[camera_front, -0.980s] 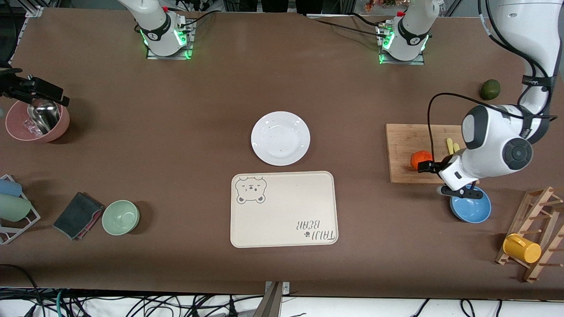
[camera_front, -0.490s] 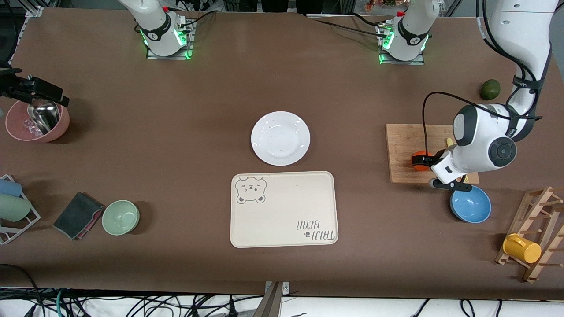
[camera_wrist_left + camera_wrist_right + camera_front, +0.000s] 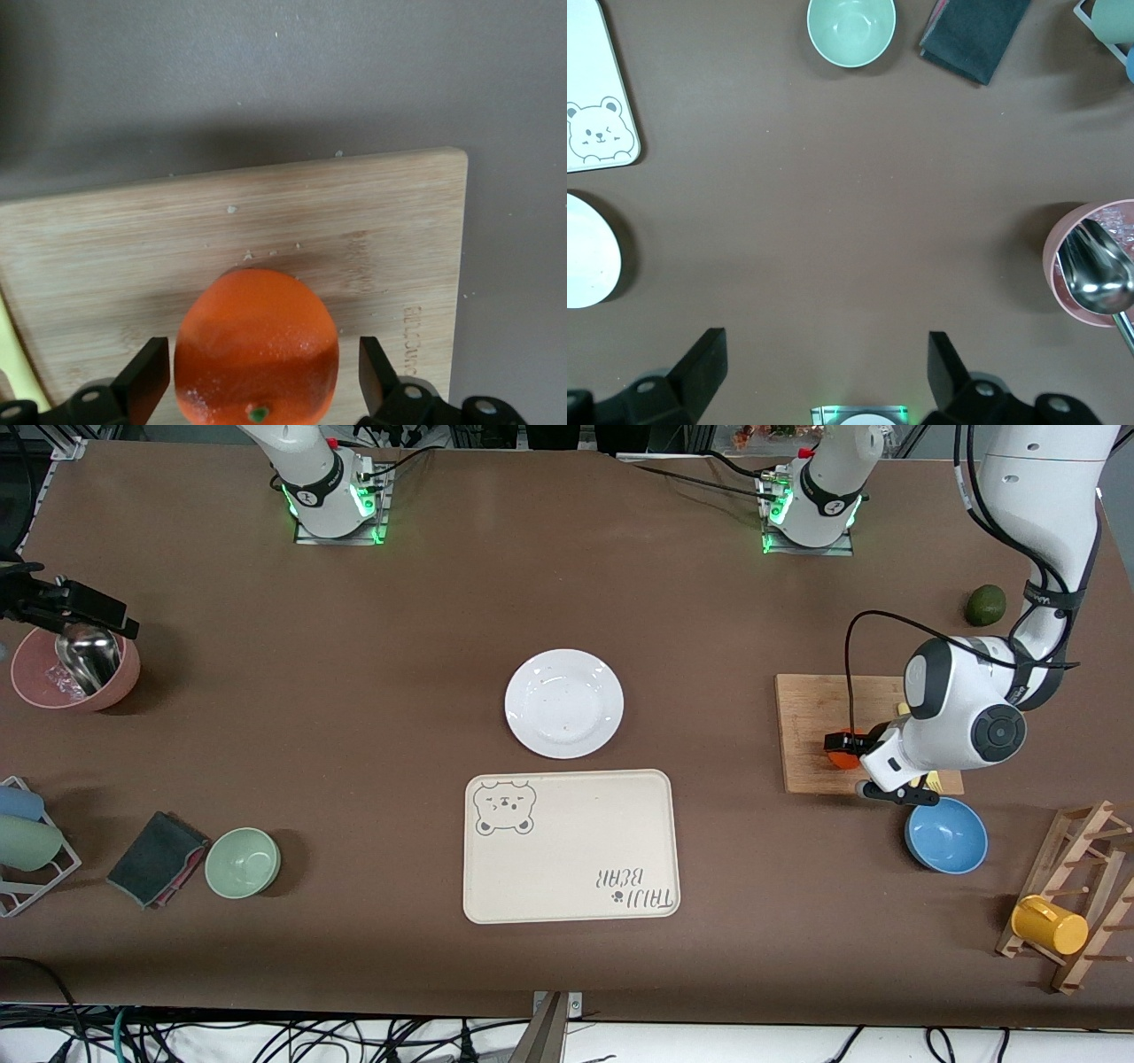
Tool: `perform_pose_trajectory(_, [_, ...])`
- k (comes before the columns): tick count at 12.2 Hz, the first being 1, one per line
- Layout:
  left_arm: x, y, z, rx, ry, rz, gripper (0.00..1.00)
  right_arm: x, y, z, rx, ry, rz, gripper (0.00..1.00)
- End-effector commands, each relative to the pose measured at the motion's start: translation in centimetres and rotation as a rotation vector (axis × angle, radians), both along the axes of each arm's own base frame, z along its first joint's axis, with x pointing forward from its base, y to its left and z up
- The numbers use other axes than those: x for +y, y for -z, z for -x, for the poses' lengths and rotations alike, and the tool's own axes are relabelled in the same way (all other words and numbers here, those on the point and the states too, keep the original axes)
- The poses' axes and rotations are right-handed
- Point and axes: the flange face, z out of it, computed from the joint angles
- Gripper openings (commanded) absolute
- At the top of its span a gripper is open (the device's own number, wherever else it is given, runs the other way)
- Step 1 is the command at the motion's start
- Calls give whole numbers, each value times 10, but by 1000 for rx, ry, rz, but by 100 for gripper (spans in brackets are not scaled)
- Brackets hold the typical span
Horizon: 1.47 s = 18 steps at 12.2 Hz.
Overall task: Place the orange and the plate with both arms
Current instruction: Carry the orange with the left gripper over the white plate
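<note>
The orange (image 3: 842,756) lies on a wooden cutting board (image 3: 806,717) toward the left arm's end of the table. My left gripper (image 3: 852,764) is down at it and open. Its fingers stand on either side of the orange (image 3: 257,345) with small gaps, not touching. The white plate (image 3: 564,703) sits at the table's middle, farther from the front camera than the tray; its edge shows in the right wrist view (image 3: 585,257). My right gripper (image 3: 826,336) waits open and empty, high over the table by its base.
A cream bear-print tray (image 3: 567,846) lies nearer the camera than the plate. A blue bowl (image 3: 946,837) sits beside the board, a mug rack (image 3: 1063,903) and an avocado (image 3: 985,605) nearby. A green bowl (image 3: 243,862), dark cloth (image 3: 155,859) and pink bowl (image 3: 75,669) are at the right arm's end.
My left gripper has come lower over the cutting board, and its open fingers now straddle the orange. The right arm has not moved.
</note>
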Motion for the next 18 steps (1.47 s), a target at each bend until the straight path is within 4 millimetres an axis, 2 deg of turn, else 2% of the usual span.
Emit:
perform_pose_trajectory(1, [0,2,0,0,42,-14,57,-1,-5,2,-2,-10,-15,100])
perform_pose_trajectory(2, [-1,2,-1,-2,42,-14,47,-3,-5,2,-2,-7,-15,100])
perform_pose_trajectory(3, [-2,-4,-6,-13,49,-20,30,-3,-5,2,-2,-7,-15,100])
perform_pose_trajectory(4, [-4,-12,-11,7,80,-41,20,-2,-5,2,-3,-8,-15,100])
perform_pose_trajectory(5, [-12,-33,-25,-4,94,-51,17,-2,-5,2,-3,-9,-15,100])
perform_pose_trajectory(6, [-37,-56,-36,6,102,-50,12,-2,-4,2,0,-9,-15,100])
perform_pose_trajectory(7, [-54,-78,-45,13,58,-68,10,-3,-5,2,-2,-7,-15,100])
perform_pose_trajectory(8, [-80,-88,-48,6,37,-81,6,-3,-5,2,-3,-7,-15,100])
perform_pose_trajectory(10, [-144,-107,-51,-17,-16,11,6,-2,-5,2,-3,-8,-15,100])
perform_pose_trajectory(11, [-187,-110,-43,-2,-63,70,6,-2,-5,1,-2,-8,-15,100])
perform_pose_trajectory(13, [-259,-94,-24,32,-135,113,3,-2,-4,1,-2,-8,-14,100])
perform_pose_trajectory(15, [-338,-85,-4,-57,-182,123,3,-2,-5,2,-5,-8,-15,100])
perform_pose_trajectory(16, [-371,-74,11,-63,-204,112,3,-2,-4,1,-3,-8,-15,100])
perform_pose_trajectory(18, [-424,-55,41,-77,-224,106,2,-2,-5,1,-6,-8,-13,100])
